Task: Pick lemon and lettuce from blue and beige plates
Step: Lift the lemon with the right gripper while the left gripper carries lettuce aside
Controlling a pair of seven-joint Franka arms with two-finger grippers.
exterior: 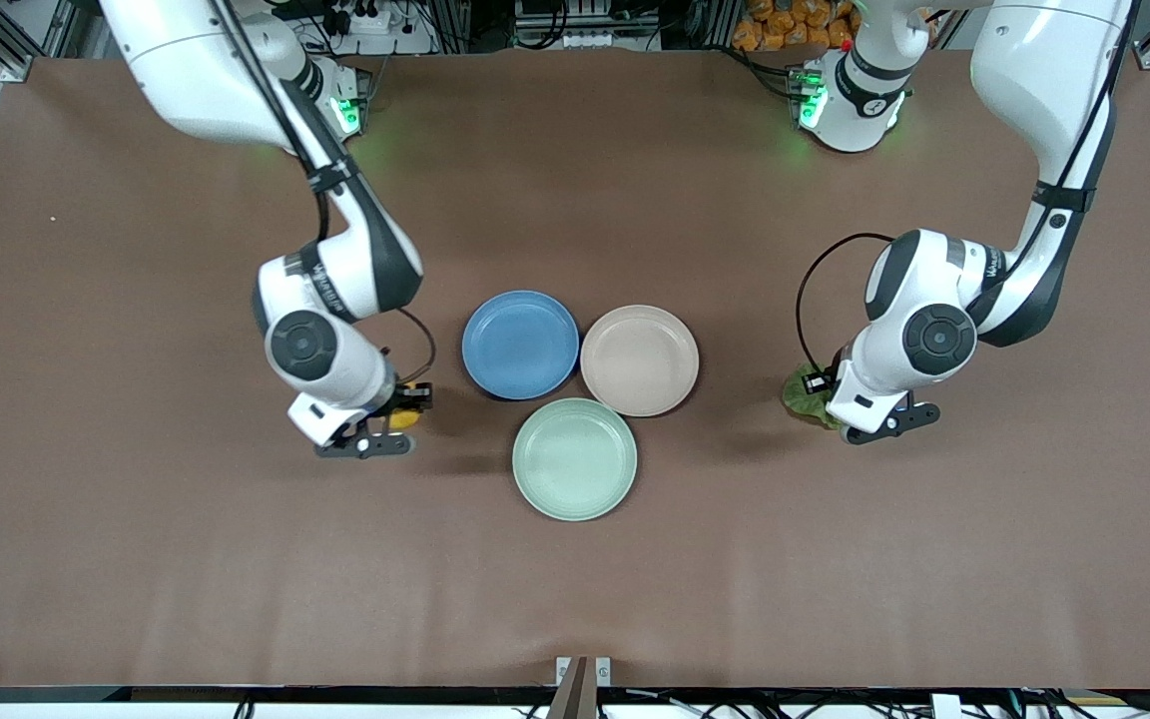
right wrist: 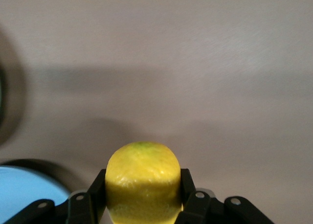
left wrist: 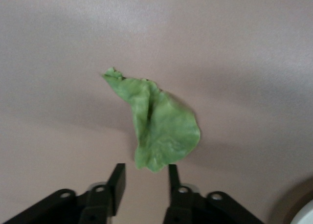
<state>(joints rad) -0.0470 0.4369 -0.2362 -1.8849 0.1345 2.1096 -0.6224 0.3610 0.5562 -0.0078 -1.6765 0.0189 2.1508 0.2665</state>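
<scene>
My right gripper [exterior: 397, 412] is shut on the yellow lemon [exterior: 403, 418], well above the bare table beside the blue plate [exterior: 520, 345], toward the right arm's end. In the right wrist view the lemon [right wrist: 143, 182] fills the gap between the fingers [right wrist: 96, 190], and the blue plate's edge [right wrist: 22, 190] shows. My left gripper [exterior: 817, 399] is open well above the table, beside the beige plate [exterior: 639, 359], toward the left arm's end. The green wrinkled lettuce [left wrist: 161, 126] lies flat on the table, its lower tip below the fingertips [left wrist: 117, 177]. It also shows in the front view [exterior: 799, 391]. Both plates are empty.
An empty pale mint-green plate [exterior: 574, 458] touches the blue and beige plates and lies nearer to the front camera. A pale plate rim [left wrist: 304, 212] shows at a corner of the left wrist view. Brown table [exterior: 136, 559] spreads all around.
</scene>
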